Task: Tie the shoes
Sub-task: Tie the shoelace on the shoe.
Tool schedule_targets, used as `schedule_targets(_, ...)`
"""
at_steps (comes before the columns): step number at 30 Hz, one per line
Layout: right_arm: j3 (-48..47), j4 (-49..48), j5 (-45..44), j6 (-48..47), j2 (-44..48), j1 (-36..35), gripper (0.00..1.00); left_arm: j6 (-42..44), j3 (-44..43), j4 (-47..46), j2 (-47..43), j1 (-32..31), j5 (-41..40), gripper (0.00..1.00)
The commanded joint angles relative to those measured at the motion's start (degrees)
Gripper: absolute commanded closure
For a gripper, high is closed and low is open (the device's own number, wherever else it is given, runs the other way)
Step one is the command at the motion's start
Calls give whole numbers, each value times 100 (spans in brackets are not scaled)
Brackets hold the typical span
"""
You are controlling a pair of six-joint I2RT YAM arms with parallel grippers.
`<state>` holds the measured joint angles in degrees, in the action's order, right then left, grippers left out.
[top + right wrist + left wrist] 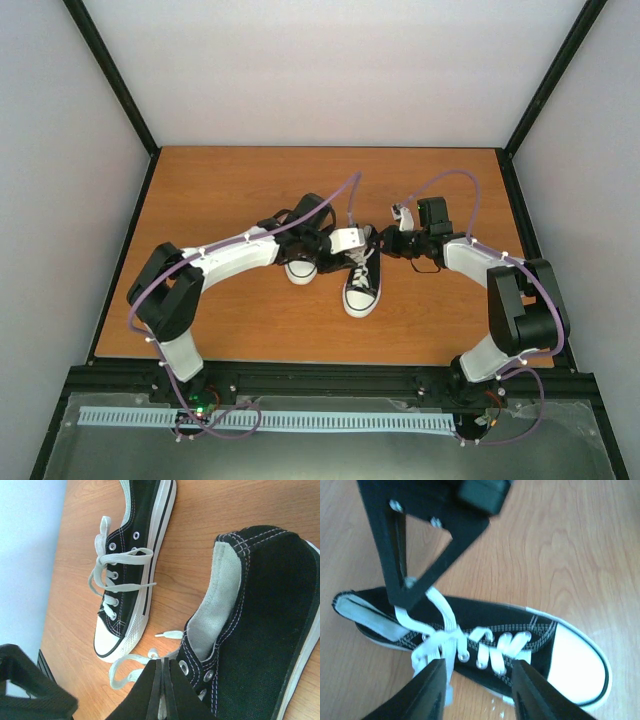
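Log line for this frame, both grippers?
left gripper: open over shoe | right gripper: shut on lace | other shoe: laces tied

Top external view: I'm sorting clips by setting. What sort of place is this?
Likely a robotics lab test cell: a wooden table walled by plain white panels on black framing, a left arm and right arm bolted at its near edge.

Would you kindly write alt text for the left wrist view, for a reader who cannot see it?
A black canvas low-top sneaker with a white rubber toe cap lies on a wooden table. The left pincer stands open over its white laces; the right pincer pinches one lace.
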<state>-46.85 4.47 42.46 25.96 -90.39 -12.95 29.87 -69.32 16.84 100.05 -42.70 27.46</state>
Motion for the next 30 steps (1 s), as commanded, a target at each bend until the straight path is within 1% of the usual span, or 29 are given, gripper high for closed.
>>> schedule_targets(1, -1, -93, 16, -29, -58, -52, 97, 344, 247, 409, 4, 69, 0, 67)
schedule_targets(3, 9, -82, 17, -29, -49, -52, 97, 229, 278, 222, 157, 73, 36, 75)
schedule_targets(5, 9, -67, 8, -37, -40, -50, 97, 273, 279, 89, 331, 73, 70, 77)
schedule_targets(7, 9, -56, -5, -46, -31, -50, 97, 351, 301, -138, 491, 72, -104, 77)
schedule_targets(10, 7, -72, -14, -40, -34, -54, 97, 420, 364, -734, 704, 69, -578, 71)
schedule_targets(12, 9, -84, -18, -34, -44, -52, 97, 534, 346, -923, 828, 69, -745, 69)
schedule_targets(18, -21, -96, 5, -39, -89, -50, 97, 660, 345, -1207, 994, 63, -621, 65)
schedule_targets(21, -41, -98, 24, -50, -134, -50, 97, 700, 376, -1316, 1015, 43, -611, 62)
schedule_targets(25, -74, -81, 47, -71, -172, -50, 97, 784, 455, -1522, 1075, 1, -609, 62)
schedule_targets(29, -96, -66, 51, -81, -172, -50, 97, 856, 499, -1591, 1122, -44, -651, 66)
schedule_targets(30, -96, -64, 59, -86, -172, -50, 97, 840, 498, -1605, 1121, -45, -684, 69)
